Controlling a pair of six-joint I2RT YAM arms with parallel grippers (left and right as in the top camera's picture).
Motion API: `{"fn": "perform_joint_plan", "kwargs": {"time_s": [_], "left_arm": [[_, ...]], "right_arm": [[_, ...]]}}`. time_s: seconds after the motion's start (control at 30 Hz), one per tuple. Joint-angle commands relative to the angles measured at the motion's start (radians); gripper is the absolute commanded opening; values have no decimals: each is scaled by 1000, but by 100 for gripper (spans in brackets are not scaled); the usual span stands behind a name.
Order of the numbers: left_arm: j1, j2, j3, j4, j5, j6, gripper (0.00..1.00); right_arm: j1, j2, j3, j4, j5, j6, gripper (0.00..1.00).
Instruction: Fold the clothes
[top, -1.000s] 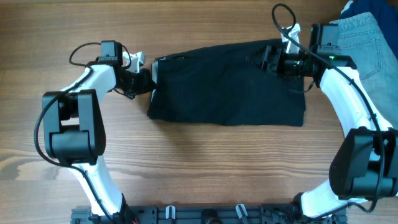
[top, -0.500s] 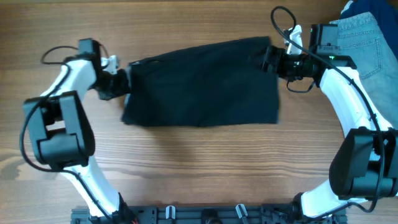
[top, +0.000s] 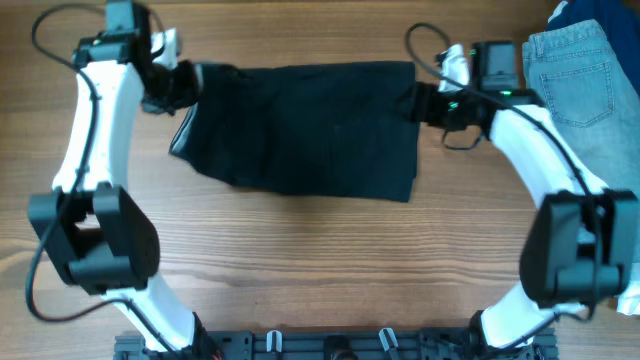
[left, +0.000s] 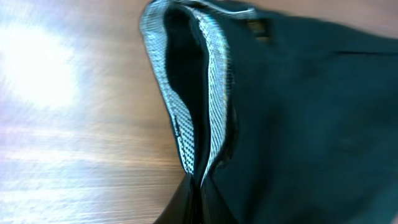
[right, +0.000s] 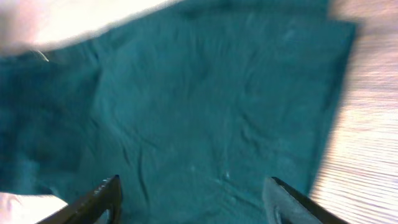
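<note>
The black shorts (top: 310, 125) lie across the far middle of the table, their left end lifted off it. My left gripper (top: 188, 85) is shut on their left end, and in the left wrist view (left: 199, 208) the dark fingers pinch the cloth (left: 298, 112) just below the white-patterned edge strip (left: 214, 81). My right gripper (top: 417, 103) is at the shorts' right end. In the right wrist view (right: 194, 183) its fingers stand wide apart over the cloth (right: 205, 93), holding nothing. The light-blue denim shorts (top: 570, 60) lie at the far right, apart from both grippers.
A dark blue garment (top: 585, 10) shows at the far right corner behind the denim. A white object (top: 630, 295) sits at the right edge. Bare wood tabletop (top: 320, 270) lies in front of the shorts. Cables loop above both wrists.
My left gripper has pulled the black shorts leftward and toward the far edge, and the cloth slid with it. My right arm came down a little.
</note>
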Motion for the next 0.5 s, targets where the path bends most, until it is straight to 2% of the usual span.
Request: {"fn": "perform_joint_plan", "kwargs": {"time_s": [0.0,0.1,0.27,0.47], "left_arm": [[-104,-108,42,-2,-2,-28,4],[-177,-153,42,11,-2,-28,4],[-283,-193,42,37,-2,-77,4],[-372,-182,42,58,-1,-164,4]], "right_arm": [[34,93,-12,5,58,-4,58],[33,139,-12,0,117,21,43],[30,199,-12,6,116,8,27],[26,209,-12,8,146,8,17]]}}
